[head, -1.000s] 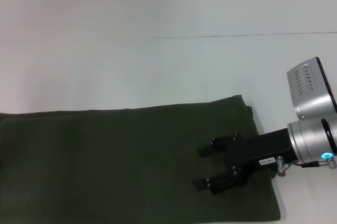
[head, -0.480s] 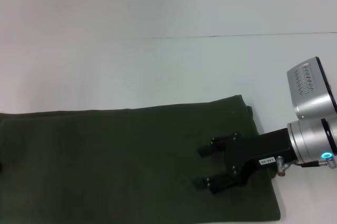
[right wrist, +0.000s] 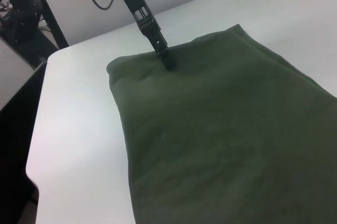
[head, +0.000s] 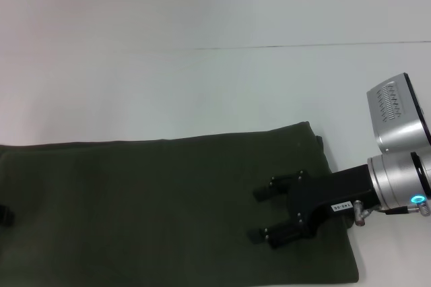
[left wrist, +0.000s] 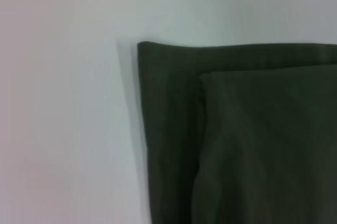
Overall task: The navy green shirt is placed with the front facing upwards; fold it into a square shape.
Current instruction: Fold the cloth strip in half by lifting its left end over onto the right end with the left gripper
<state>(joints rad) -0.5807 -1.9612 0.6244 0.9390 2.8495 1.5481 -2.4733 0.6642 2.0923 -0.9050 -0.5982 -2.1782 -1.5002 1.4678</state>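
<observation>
The navy green shirt (head: 168, 206) lies flat as a long dark olive band across the near part of the white bench (head: 202, 85) — already folded, one layer's edge set in from the outer edge at its left end, no lettering or collar showing.

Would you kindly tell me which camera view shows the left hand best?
The right wrist view: the left hand reaches down onto the far end of the navy green shirt. The head view shows only a dark sliver at the picture's edge; the left wrist view shows none of it.
</observation>
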